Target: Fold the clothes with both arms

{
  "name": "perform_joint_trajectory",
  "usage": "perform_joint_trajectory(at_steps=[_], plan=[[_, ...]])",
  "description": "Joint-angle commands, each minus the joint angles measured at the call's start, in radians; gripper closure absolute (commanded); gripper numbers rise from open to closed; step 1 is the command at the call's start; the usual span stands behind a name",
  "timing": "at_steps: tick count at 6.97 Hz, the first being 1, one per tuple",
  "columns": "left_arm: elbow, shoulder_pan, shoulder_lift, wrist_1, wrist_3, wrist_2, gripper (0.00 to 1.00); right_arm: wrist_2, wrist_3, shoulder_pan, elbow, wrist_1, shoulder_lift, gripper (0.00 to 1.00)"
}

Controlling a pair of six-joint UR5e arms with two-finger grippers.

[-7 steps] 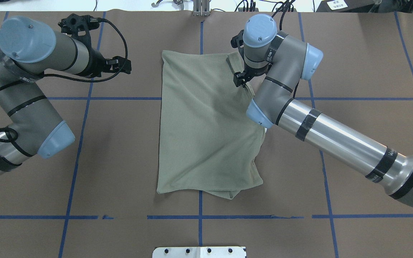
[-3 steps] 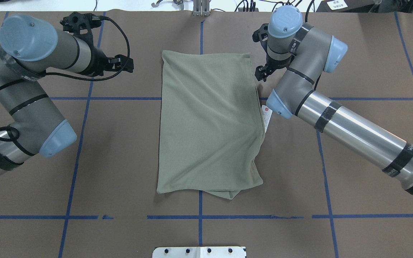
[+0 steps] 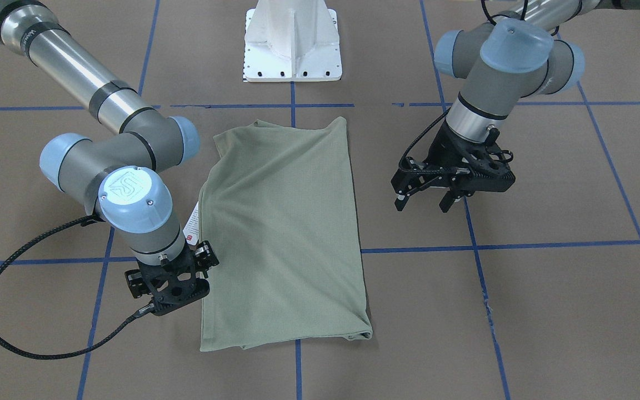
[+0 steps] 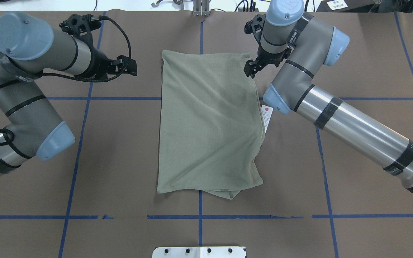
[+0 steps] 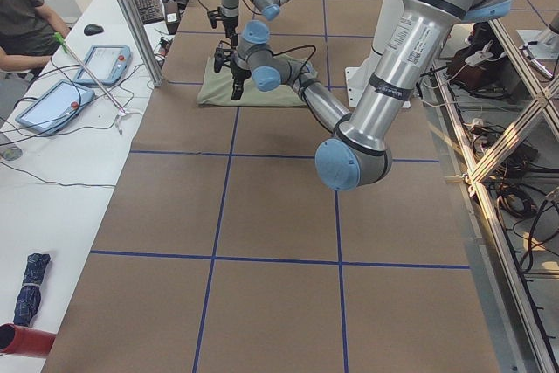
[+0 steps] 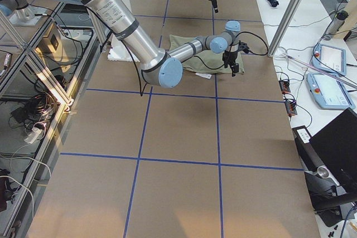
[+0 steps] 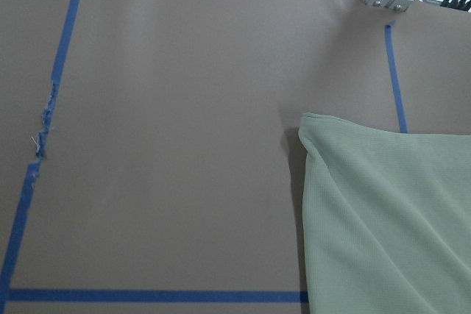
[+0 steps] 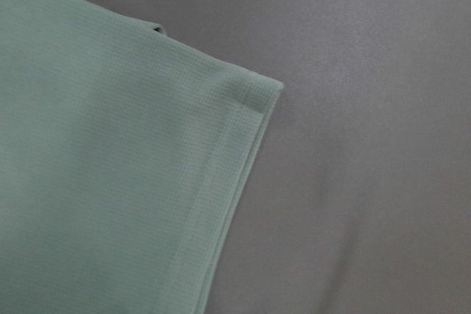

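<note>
Two arms, one olive-green shirt (image 4: 206, 122): it lies folded into a tall rectangle at the middle of the brown tabletop (image 4: 120, 161), and I judge myself partway through the folding. Nearest my base, the hem end has not shifted in the last second, with an under layer poking out in a soft lip at its right corner. Halfway up the right edge, a white hang tag (image 4: 266, 116) with a red mark, out of sight a second ago, now shows on the tabletop, touching the cloth. Farther on is the real change. The strip of cloth that was turned up at the far right corner a second ago is down flat. My right jaws, which had swung clear of the cloth, have come back to sit right at that corner's edge; they are apart. I read that as one fold laid and a touch-up or fresh grip at the corner, with the crosswise fold not yet made. At the far left, my left arm (image 4: 27, 104) hangs beside the shirt without touching it, left jaws apart and empty. The fabric is a fine, gridded knit, matte and limp, with shallow diagonal wrinkles across the top layer and a stitched double edge at the far corner. The tabletop is a smooth brown sheet crossed by blue tape lines (image 4: 74, 161).
</note>
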Motion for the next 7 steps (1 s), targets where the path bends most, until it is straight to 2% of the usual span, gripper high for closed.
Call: perform_joint_trajectory(at_steps=[1, 2, 3, 4, 7], plan=[[-0.12, 0.082, 0.071, -0.014, -0.29, -0.071, 0.0, 0.057, 0.126, -0.019, 0.201, -0.003, -0.092, 0.0], [-0.139, 0.172, 0.082, -0.034, -0.413, -0.03, 0.0, 0.061, 0.207, -0.045, 0.314, -0.001, -0.156, 0.0], [-0.127, 0.301, 0.075, -0.047, -0.478, 0.098, 0.01, 0.074, 0.276, -0.06, 0.39, -0.003, -0.194, 0.0], [-0.09, 0.389, 0.072, -0.048, -0.477, 0.16, 0.03, 0.094, 0.316, -0.064, 0.398, 0.0, -0.197, 0.0], [-0.061, 0.434, 0.066, -0.047, -0.482, 0.181, 0.06, 0.096, 0.346, -0.068, 0.398, 0.002, -0.197, 0.0]])
